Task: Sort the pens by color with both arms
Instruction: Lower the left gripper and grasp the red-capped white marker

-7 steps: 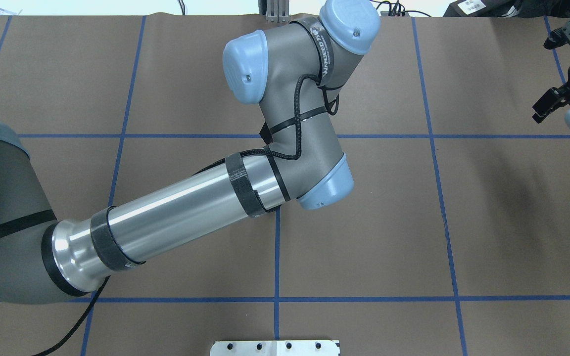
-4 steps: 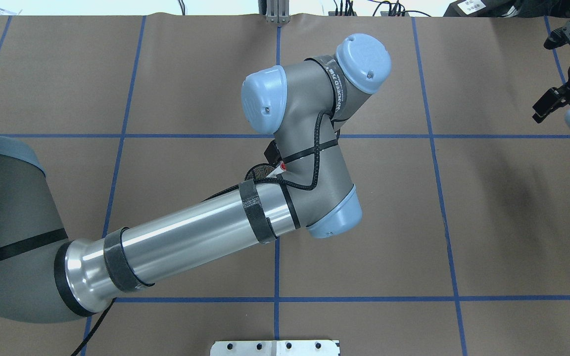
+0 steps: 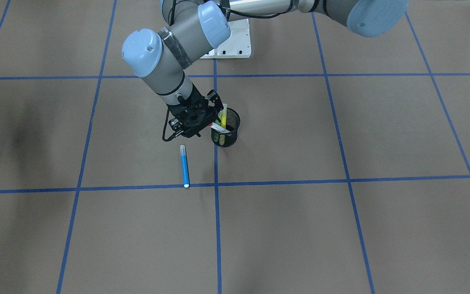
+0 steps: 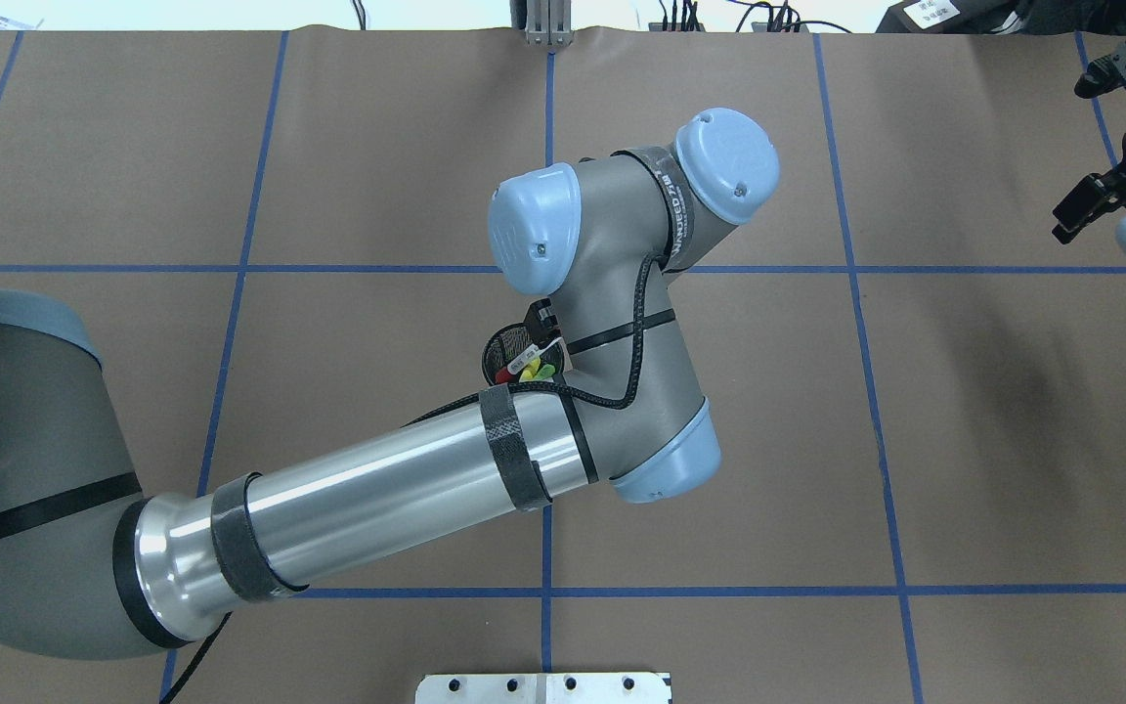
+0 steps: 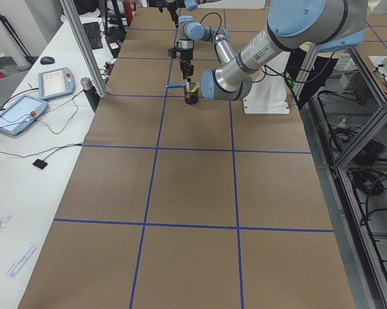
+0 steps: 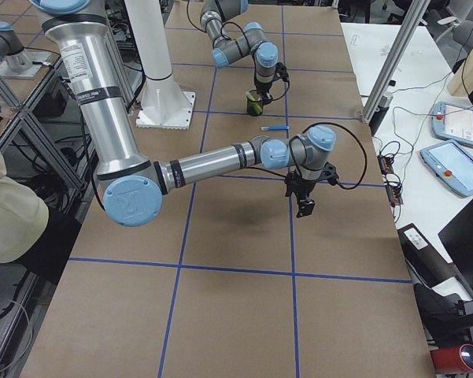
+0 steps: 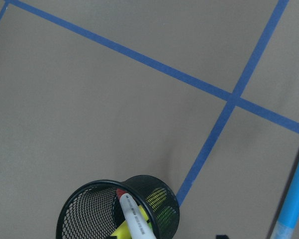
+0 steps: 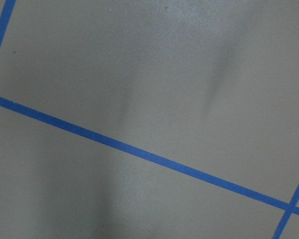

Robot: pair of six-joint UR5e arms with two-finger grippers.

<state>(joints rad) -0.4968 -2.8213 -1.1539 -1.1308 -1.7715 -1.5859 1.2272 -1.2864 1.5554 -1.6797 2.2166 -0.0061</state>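
Note:
A blue pen lies flat on the brown table, beyond the black mesh cup as seen from the robot. The cup holds a white pen with red ends, a yellow pen and a green pen. My left gripper hangs fingers down over the cup, at the white pen, open and empty. The left wrist view shows the cup, the white pen and the blue pen. My right gripper hovers far right, open and empty.
The left arm's forearm crosses the table's middle and hides part of the cup from overhead. The white pedestal base stands at the robot's side. Blue tape lines grid the brown table cover. Monitors and cables lie on the side bench.
My left arm has drawn back toward the robot, uncovering the cup with its pens in the overhead view. The right arm has not moved.

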